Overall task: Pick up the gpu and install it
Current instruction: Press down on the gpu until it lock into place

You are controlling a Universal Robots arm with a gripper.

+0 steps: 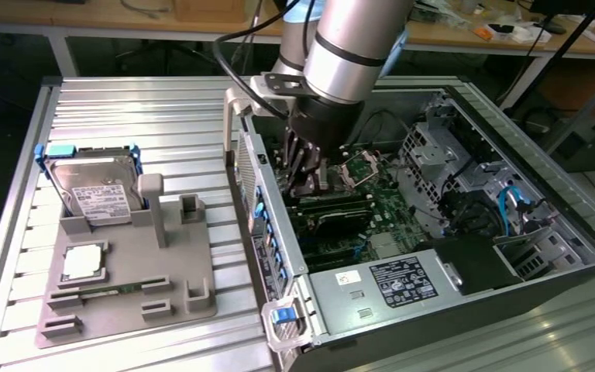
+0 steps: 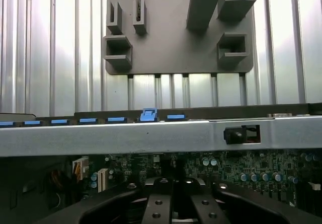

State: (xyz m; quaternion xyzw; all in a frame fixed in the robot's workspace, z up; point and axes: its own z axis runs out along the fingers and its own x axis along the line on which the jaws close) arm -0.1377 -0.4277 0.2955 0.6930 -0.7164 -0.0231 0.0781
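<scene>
The gripper [image 2: 171,204], fingers together, sits low inside the open computer case [image 1: 545,256], the gpu [image 1: 328,211] just beneath it.

The gpu [image 1: 331,211] lies near the middle of the exterior view, inside the open computer case, seated flat against the green motherboard with a dark flat face, its upper end hidden beneath the end effector directly above it
</scene>
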